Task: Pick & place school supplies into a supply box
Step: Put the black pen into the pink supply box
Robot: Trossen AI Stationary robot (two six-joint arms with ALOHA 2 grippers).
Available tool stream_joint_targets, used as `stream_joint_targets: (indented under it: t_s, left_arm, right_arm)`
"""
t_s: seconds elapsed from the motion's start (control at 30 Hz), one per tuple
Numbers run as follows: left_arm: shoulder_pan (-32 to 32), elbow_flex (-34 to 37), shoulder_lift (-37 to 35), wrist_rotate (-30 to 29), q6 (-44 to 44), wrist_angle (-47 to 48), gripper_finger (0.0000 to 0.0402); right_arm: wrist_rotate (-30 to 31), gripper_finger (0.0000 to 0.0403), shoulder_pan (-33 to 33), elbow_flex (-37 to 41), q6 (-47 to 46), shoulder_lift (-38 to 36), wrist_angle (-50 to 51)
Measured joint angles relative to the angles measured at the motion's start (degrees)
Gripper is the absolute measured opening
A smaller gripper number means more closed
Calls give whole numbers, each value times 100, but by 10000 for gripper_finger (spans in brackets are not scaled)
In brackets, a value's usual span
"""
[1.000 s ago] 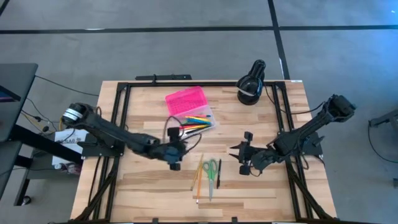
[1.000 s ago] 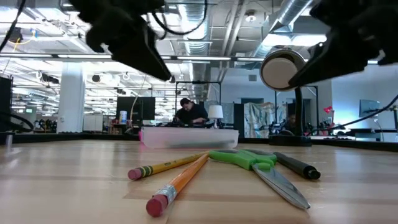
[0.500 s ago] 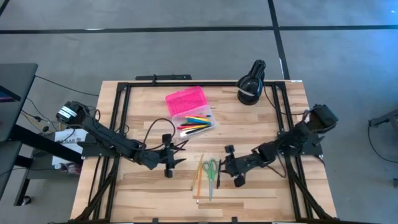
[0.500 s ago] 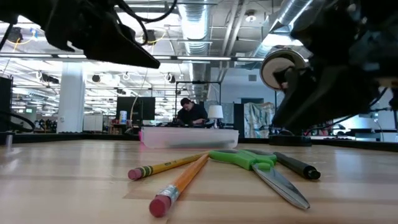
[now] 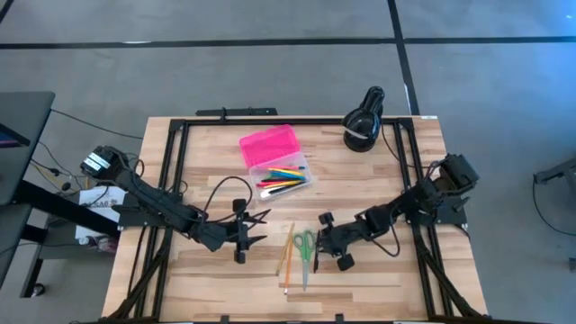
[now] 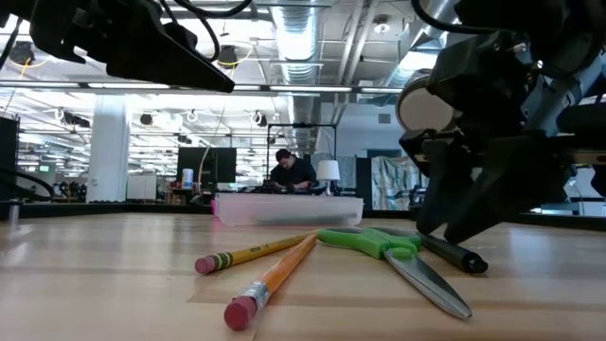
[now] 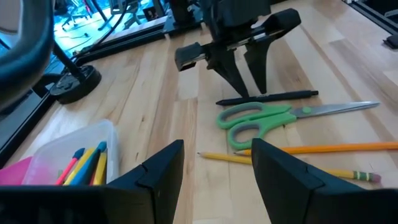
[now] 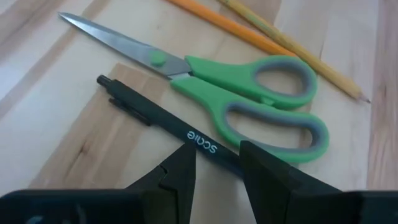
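Nearest the low camera lay two pencils, an orange pencil (image 6: 275, 279) and a yellow pencil (image 6: 251, 253), their pink erasers toward the front edge of the wooden table (image 5: 378, 189). Just beyond them the green-handled scissors (image 5: 305, 250) rested flat, blades pointing to the front, and a black pen (image 8: 168, 129) lay right beside the scissors on the right arm's side. The right gripper (image 5: 321, 236) was down at that pen; its fingers stood parted, one on each side of the barrel, not visibly closed on it. The left gripper (image 5: 256, 229) hovered above the table, apart from the pencils on the left arm's side, its fingers spread wide and holding nothing. Farther back sat the supply box (image 5: 276, 162), its pink lid swung open and its clear base already holding several coloured pens and markers. At the far right corner stood a black rounded object (image 5: 363, 121) with a white band.
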State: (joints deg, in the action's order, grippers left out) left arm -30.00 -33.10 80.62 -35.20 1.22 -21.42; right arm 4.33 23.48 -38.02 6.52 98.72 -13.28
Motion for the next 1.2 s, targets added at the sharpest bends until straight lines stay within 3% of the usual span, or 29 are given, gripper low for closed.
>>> stream_joint_targets:
  t_s: [0.63, 1.2]
  left_arm:
    - [4, 0, 2, 8, -89, 105, 183]
    - [4, 0, 4, 34, -130, 159, 183]
  right_arm:
    - [5, 118, -136, -11, 90, -11, 265]
    - [-312, 118, -96, -31, -1113, -103, 943]
